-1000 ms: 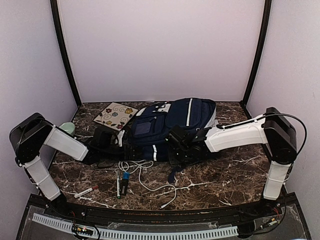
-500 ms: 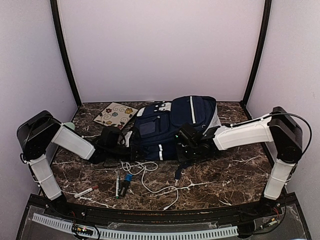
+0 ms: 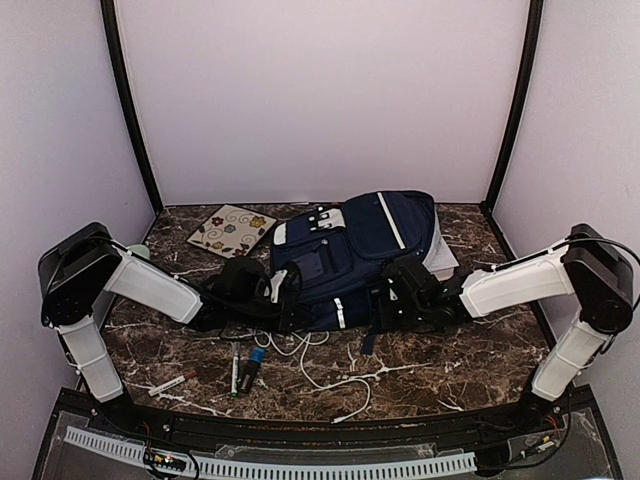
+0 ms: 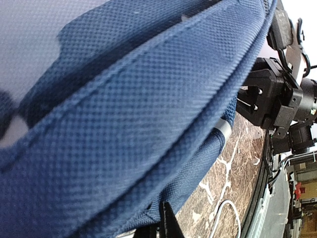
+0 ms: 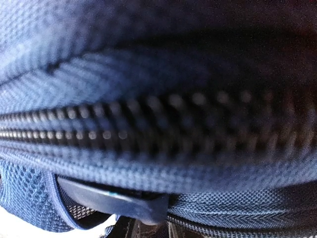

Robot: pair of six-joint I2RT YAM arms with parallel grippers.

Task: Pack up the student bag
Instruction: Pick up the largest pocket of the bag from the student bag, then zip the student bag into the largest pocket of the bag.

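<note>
The student bag point(image 3: 352, 255), navy with white stripes, lies flat at mid-table. My left gripper point(image 3: 287, 299) sits at its near left edge, shut on a fold of the blue fabric point(image 4: 148, 124); a dark fingertip point(image 4: 168, 224) shows under the hem. My right gripper point(image 3: 393, 301) presses against the bag's near right side. The right wrist view is filled by a closed zip point(image 5: 148, 129) and a blue tab point(image 5: 138, 206). Its jaw tips show at the bottom edge. In the left wrist view, the right gripper point(image 4: 270, 101) stands just past the bag.
A floral notebook point(image 3: 232, 231) lies at the back left. A white cable point(image 3: 322, 366), markers point(image 3: 236, 372), a blue-capped item point(image 3: 253, 364) and a red-tipped pen point(image 3: 172, 383) lie in front of the bag. A white sheet point(image 3: 446, 256) pokes out under its right side.
The left gripper has shut on the bag's edge. Both arms and the bag have shifted to the right, and the bag has turned slightly.
</note>
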